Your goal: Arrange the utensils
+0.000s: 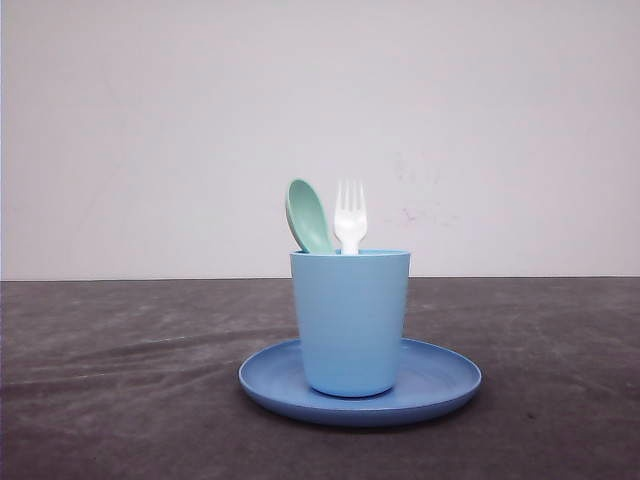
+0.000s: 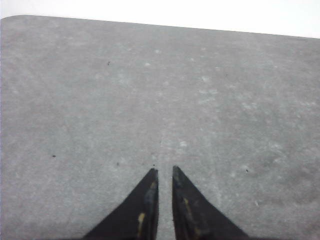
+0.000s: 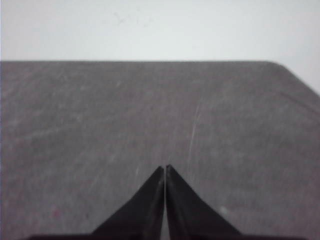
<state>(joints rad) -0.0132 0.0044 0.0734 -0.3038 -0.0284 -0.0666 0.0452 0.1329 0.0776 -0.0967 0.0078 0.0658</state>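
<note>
Utensils both stand head-up in the light blue cup (image 1: 350,320): mint spoon (image 1: 308,216) left, white fork (image 1: 349,217) just beside it, handles hidden by the cup wall. Cup sits on the round blue plate (image 1: 445,380), mid desk (image 1: 110,380). Left hand (image 2: 163,171) hovers over bare desk, tips nearly together with a thin gap. Right hand (image 3: 165,168) likewise, tips pressed together, holding nothing; view blurry.

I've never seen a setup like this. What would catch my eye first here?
Probably the light blue cup standing on a round blue plate mid-table, with a mint-green spoon and white fork poking out. Each wrist view shows a dark pointed tool, left and right, closed above bare grey tabletop.
</note>
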